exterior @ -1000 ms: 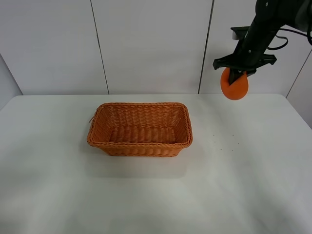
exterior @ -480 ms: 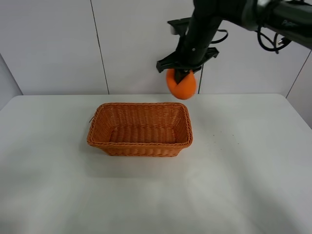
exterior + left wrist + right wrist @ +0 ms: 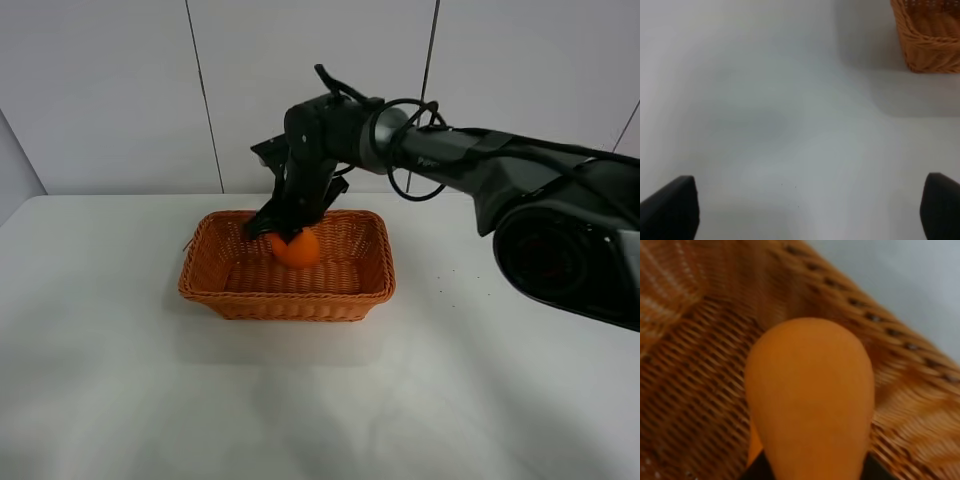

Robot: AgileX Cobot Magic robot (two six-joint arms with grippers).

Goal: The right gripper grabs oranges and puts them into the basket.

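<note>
My right gripper is shut on the orange and holds it low inside the wicker basket, toward its back middle. I cannot tell whether the fruit touches the basket floor. In the right wrist view the orange fills the middle, with the woven basket wall and floor around it. My left gripper is open and empty over bare table; its fingertips show at the frame's corners. A corner of the basket shows in that view.
The white table spreads around the basket. A white panelled wall stands behind it. The right arm reaches across from the right, above the basket's back rim.
The right arm has swung left from the far right and come down, carrying the orange from high above the table into the basket.
</note>
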